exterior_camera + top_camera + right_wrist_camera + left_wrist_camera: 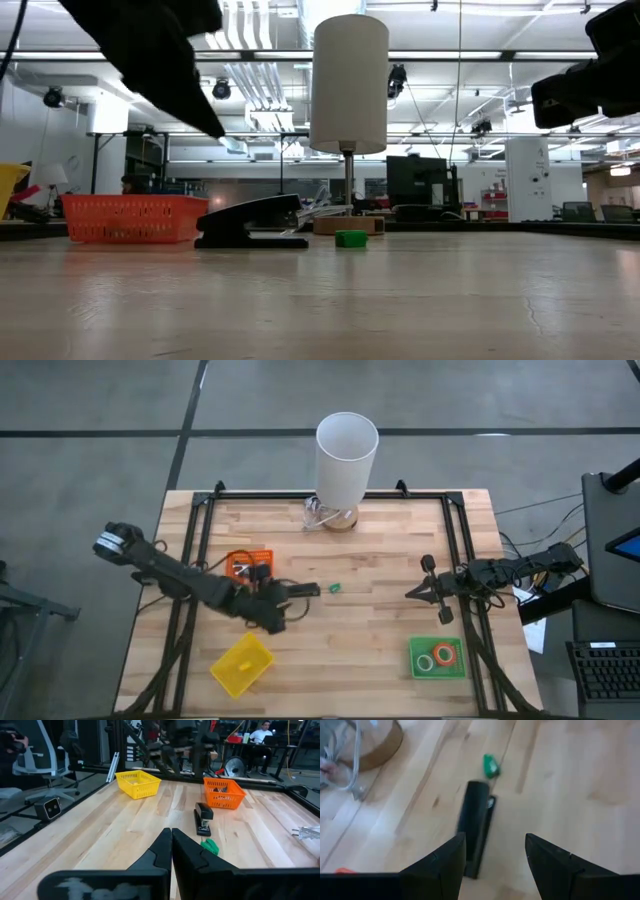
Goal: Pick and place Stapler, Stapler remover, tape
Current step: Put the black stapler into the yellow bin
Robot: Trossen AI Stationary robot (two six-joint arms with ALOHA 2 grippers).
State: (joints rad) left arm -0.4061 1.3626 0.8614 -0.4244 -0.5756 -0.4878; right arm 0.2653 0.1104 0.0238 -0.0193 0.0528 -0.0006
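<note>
The black stapler lies flat on its base on the wooden table, right of the orange tray; the low view shows the stapler side on. My left gripper hovers open above its near end, with the stapler running forward close to one finger and untouched. A small green object lies just past the stapler's far end. Two tape rings, one orange-red, sit in the green tray. My right gripper is shut and waits at the table's right side.
A white-shaded lamp stands on a round wooden base at the far middle edge, with loose wires beside it. A yellow tray sits near the front left. Black frame rails run along both sides. Bare wood lies between stapler and green tray.
</note>
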